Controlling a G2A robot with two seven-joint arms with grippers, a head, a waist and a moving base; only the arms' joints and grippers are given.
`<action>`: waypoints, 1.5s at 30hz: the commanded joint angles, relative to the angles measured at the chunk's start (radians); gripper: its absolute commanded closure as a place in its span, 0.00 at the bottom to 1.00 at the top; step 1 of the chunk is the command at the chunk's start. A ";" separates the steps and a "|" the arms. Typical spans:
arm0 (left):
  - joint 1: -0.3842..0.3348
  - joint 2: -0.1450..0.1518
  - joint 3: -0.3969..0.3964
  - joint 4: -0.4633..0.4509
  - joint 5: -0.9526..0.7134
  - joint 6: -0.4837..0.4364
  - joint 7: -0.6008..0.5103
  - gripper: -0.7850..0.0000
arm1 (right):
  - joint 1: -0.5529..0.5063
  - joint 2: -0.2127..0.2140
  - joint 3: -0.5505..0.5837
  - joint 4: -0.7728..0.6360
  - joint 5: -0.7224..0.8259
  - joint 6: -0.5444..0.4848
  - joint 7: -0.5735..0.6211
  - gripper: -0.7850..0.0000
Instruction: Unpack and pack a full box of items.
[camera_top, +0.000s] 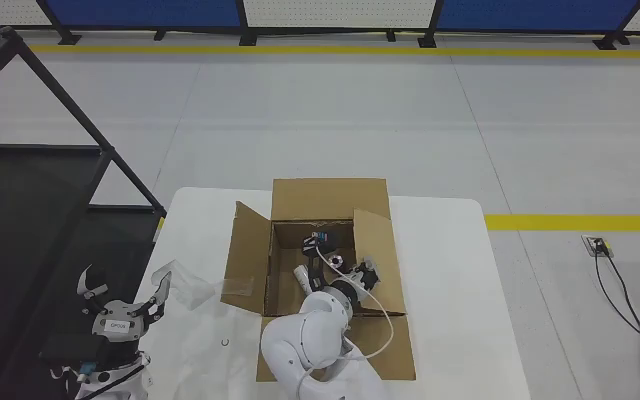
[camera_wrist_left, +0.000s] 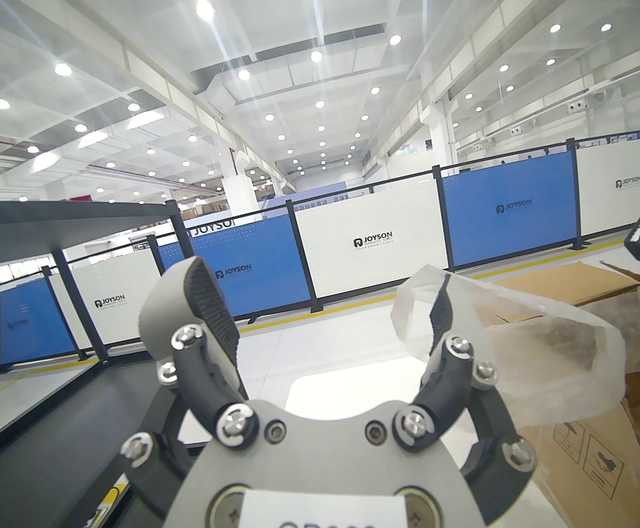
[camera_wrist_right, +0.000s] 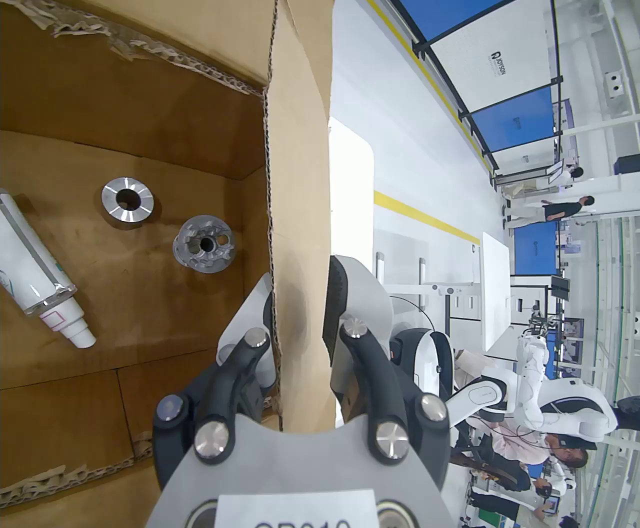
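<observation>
In the top view the left gripper (camera_top: 124, 290) sits at the near corner of the white table (camera_top: 450, 300), well apart from the open cardboard box (camera_top: 300, 200) in the middle. Its fingers are spread wide, and a clear plastic bag (camera_top: 185, 285) trails away from the finger on the box side. The right gripper (camera_top: 345, 272) is down at the box's right-hand wall, where the side flap stands up.

In the left wrist view the left gripper (camera_wrist_left: 320, 295) points out across the table (camera_wrist_left: 320, 395), jaws wide apart. One ribbed finger (camera_wrist_left: 210, 305) is bare. The other is wrapped in the plastic bag (camera_wrist_left: 525, 350), which is draped over its tip and hangs off its outer side, with nothing between the two fingers. Just beyond that bagged finger lies the cardboard box (camera_wrist_left: 565, 285).

In the right wrist view the right gripper (camera_wrist_right: 300, 285) straddles the wall of the cardboard box (camera_wrist_right: 125, 100). Its fingers (camera_wrist_right: 335, 290) are drawn in narrow, one inside the box and one outside, both lying against the cardboard between them. On the box floor past the inner finger a toothed metal hub (camera_wrist_right: 205, 245) is nearest. A plain metal ring (camera_wrist_right: 127, 200) sits just beyond it. A white tube (camera_wrist_right: 30, 260) lies on its side farthest from the fingers.
</observation>
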 joint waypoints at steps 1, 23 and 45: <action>0.001 0.000 0.000 0.000 -0.002 -0.001 0.002 0.00 | -0.009 0.002 0.009 -0.016 -0.008 0.007 -0.007 0.68; -0.007 0.003 0.005 0.004 0.001 -0.004 -0.003 0.00 | -0.081 0.007 0.214 -0.201 -0.058 0.076 -0.075 0.51; -0.036 0.005 0.032 -0.002 0.029 0.005 -0.038 0.00 | -0.086 0.027 0.425 -0.215 0.168 0.085 -0.085 0.00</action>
